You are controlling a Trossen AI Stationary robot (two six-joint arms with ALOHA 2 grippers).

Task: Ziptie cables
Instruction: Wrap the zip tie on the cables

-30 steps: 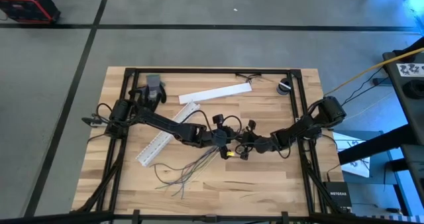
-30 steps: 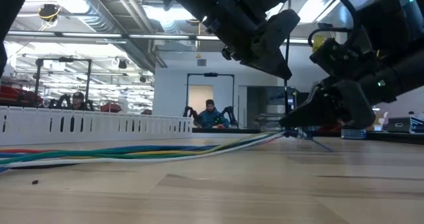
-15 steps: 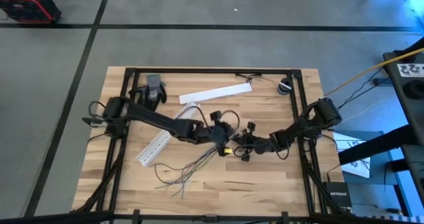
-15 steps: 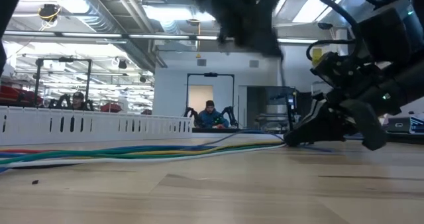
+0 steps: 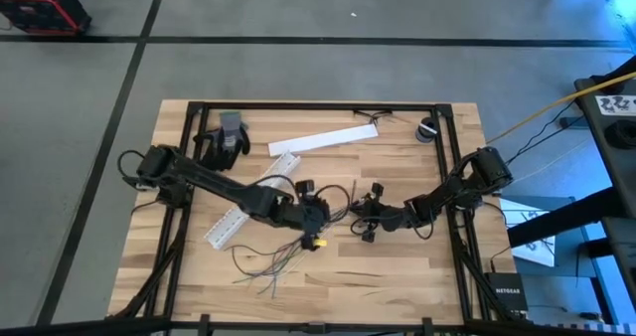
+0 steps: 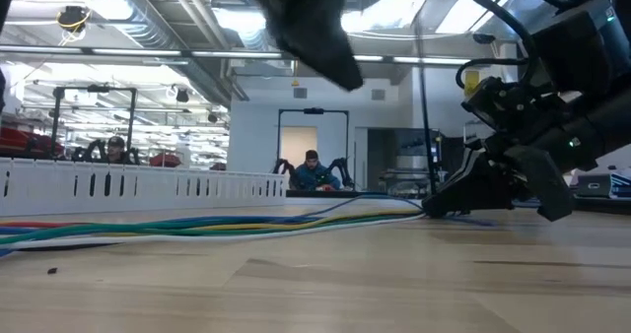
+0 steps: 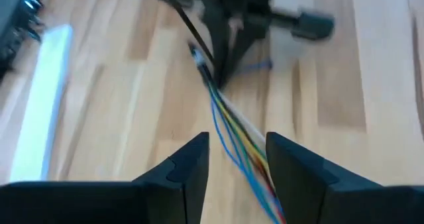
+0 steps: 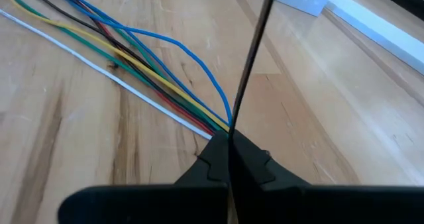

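Note:
The cables [image 5: 273, 259] are thin wires, blue, yellow, green, red, white and black in the wrist views. They lie on the table, fanned out toward its near left and gathered at the right end. My right gripper [image 5: 356, 217] [image 8: 228, 159] [image 6: 434, 207] is shut on that gathered end. A thin black zip tie [image 8: 252, 58] [image 6: 424, 126] stands up from its tips. My left gripper [image 5: 316, 239] [image 7: 236, 161] [image 6: 311, 33] is open and hangs above the cables [image 7: 232, 128], which show through its gap; it touches nothing. My right gripper pinches the cables at their gathered end [image 8: 222, 128] between its two shut fingers. It comes low from the table's right, slanting down, in line with the wires. The end sits at table height and the rest lies slack on the wood. The zip tie rises from the same pinch.
A white slotted channel [image 5: 243, 202] lies left of the cables, a flat white strip [image 5: 323, 139] beyond it, and a grey glove [image 5: 227, 137] at the far left. A small round object [image 5: 427, 129] sits at the far right. People sit in the room beyond [image 6: 311, 167].
My left gripper has drawn back from the right gripper, moving toward the table's near left along the cables, still open. My right gripper has dipped a little, and the gathered end it holds has come down closer to the table.

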